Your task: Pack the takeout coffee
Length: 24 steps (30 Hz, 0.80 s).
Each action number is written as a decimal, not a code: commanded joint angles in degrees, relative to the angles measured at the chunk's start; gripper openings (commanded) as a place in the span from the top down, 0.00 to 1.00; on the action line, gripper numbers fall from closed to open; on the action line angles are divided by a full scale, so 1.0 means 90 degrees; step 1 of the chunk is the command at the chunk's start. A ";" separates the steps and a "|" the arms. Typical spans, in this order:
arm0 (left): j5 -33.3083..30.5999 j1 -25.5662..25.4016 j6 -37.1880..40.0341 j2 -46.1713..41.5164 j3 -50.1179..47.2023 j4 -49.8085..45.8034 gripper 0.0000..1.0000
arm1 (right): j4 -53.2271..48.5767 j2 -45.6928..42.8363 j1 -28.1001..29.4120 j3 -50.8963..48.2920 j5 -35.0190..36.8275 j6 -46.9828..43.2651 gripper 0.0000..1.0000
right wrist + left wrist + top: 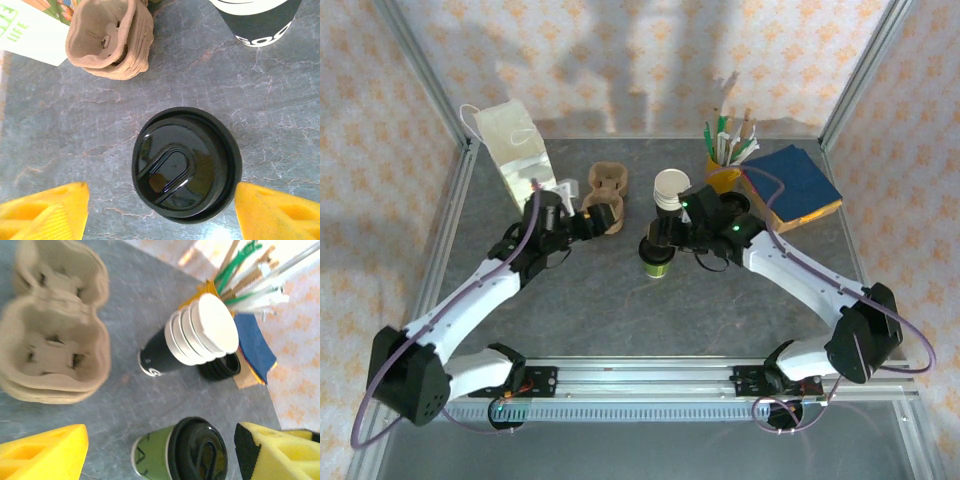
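We found the takeout coffee [186,164] upright just right of the pulp carrier [607,182]. Our right gripper [161,194] hung above its lid, released and touching nothing. Our left gripper [588,222] gaped empty at the carrier. We judged a centred, level squeeze below the lid safest.

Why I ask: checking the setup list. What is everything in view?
small pale green paper takeout coffee cup with black plastic lid: one, table centre
stack of white lidless paper cups: one, dark band, behind the coffee
brown moulded pulp cup carriers: nested stack, left of those cups
yellow cup of sticks and straws: one, back right
black plastic lids: stack, beside the white cups
blue napkin stack: one, far right
white paper bag: one, back left
left gripper: yellow pads, open, by the carriers
right gripper: yellow pads, open, above the coffee
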 commanded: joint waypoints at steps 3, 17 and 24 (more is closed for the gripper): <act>-0.0417 0.0250 0.0075 -0.0574 -0.0378 -0.0294 0.21 | -0.1070 0.0519 0.0573 0.0600 0.1636 0.0182 0.21; -0.0383 0.0291 0.0174 -0.0718 -0.0490 -0.0304 0.20 | -0.1601 0.1604 0.1106 0.1458 0.2418 0.0228 0.15; -0.0368 0.0330 0.0176 -0.0711 -0.0591 -0.0261 0.19 | -0.1815 0.1970 0.1178 0.1691 0.2576 0.0221 0.16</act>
